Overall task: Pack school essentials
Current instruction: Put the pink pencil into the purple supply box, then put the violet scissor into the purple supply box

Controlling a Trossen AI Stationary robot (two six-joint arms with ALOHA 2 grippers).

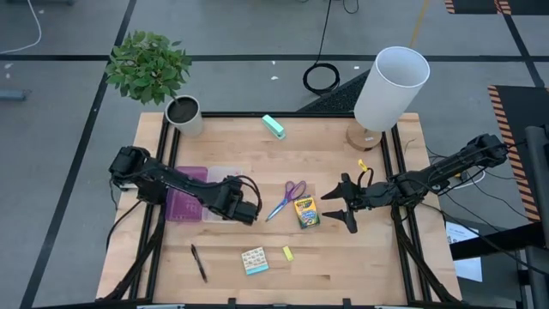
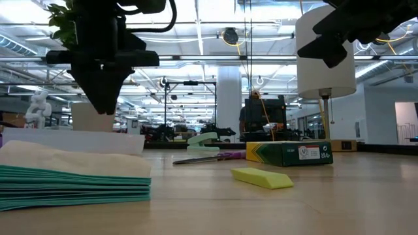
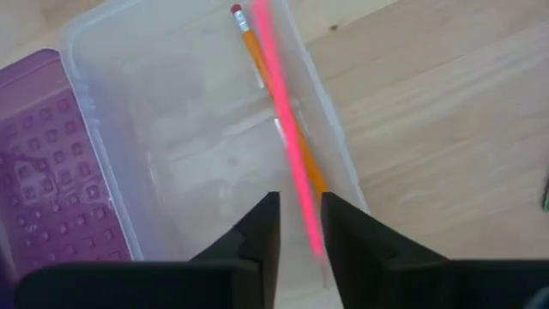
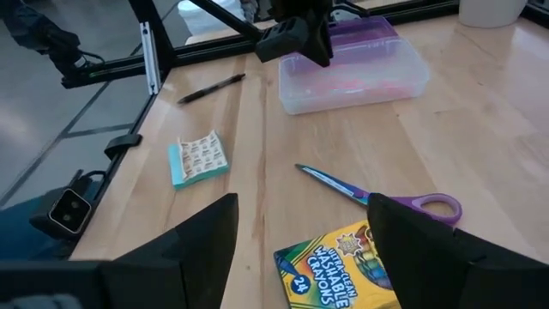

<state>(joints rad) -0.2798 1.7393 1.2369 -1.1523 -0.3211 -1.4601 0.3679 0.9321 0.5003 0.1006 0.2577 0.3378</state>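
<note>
My left gripper [image 1: 247,209] hangs fingers-down over the right end of the purple-and-clear case [image 1: 199,194], open by a narrow gap [image 3: 300,236]. A blurred pink pencil [image 3: 287,129] shows in that gap, above the clear tray [image 3: 171,129]. An orange pencil [image 3: 250,51] lies in the tray. My right gripper [image 1: 341,206] stands open, level, just right of the crayon box [image 1: 306,212]. On the table lie the purple-handled scissors [image 1: 287,199], the black pen [image 1: 198,262], the patterned pad [image 1: 255,260] and the yellow piece [image 1: 288,253]. My left gripper's fingers [image 3: 262,232] stand on either side of the pink pencil's near end [image 3: 310,225], pointing down from above. The gap is wider than the pencil, and the pencil is blurred. Whether a finger touches it, I cannot tell.
A teal stapler [image 1: 274,127] lies at the far middle. A white lamp [image 1: 390,90] stands at the far right, a potted plant [image 1: 150,64] and a pot [image 1: 183,114] at the far left. Black rails run along the table's edges.
</note>
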